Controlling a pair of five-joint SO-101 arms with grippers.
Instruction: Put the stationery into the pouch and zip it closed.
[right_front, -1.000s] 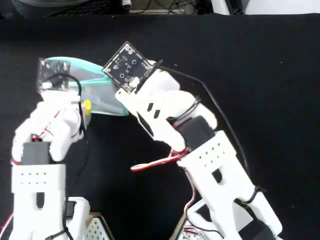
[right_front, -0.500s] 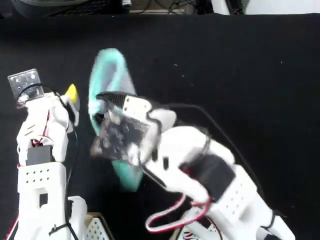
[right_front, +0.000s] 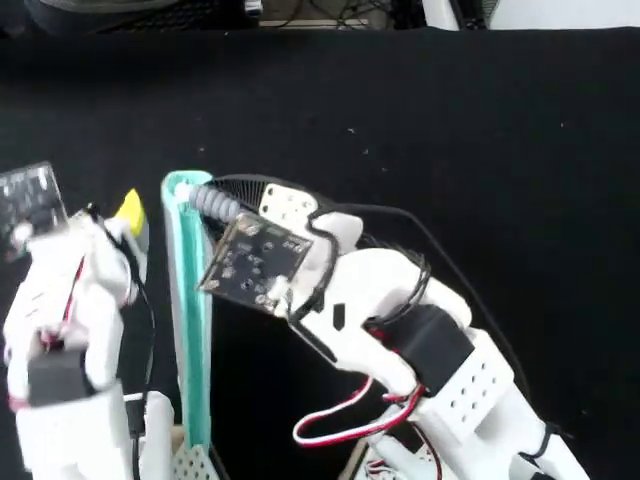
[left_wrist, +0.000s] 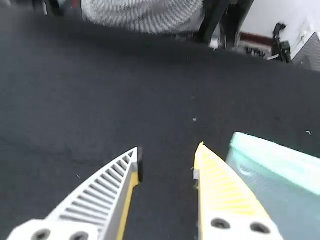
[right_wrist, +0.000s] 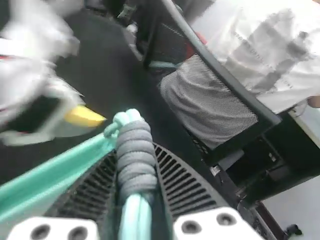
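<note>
My right hand (right_front: 207, 200) clamps one end of the teal pouch (right_front: 188, 310), which stands edge-on over the black surface (right_front: 450, 130). It looks light and floppy; hold near the zip. My left hand (left_wrist: 168, 150) is half open and empty beside it.

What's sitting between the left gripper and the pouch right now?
Only a narrow gap of bare black table: the left wrist view shows the open left gripper right beside the pouch, and the high view confirms the gap.
</note>
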